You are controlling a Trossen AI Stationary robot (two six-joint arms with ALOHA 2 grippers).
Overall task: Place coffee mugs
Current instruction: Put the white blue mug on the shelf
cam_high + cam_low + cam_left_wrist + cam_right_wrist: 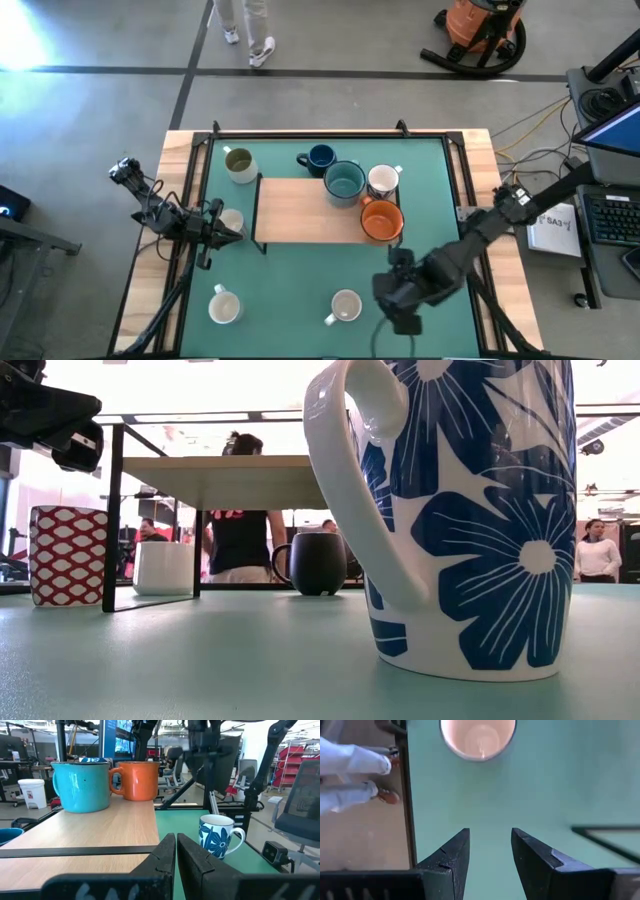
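On the wooden riser stand a teal mug, a white mug and an orange mug. A navy mug and an olive mug stand on the mat behind it. A blue-flowered white mug and a white mug stand near the front edge. My right gripper points down over the mat just right of the flowered mug, open and empty. My left gripper is shut and empty, level at the riser's left end beside a red-patterned mug.
The green mat has free room between the riser and the front mugs. A black frame borders the mat. The riser stands on thin black legs. People stand in the room beyond the table.
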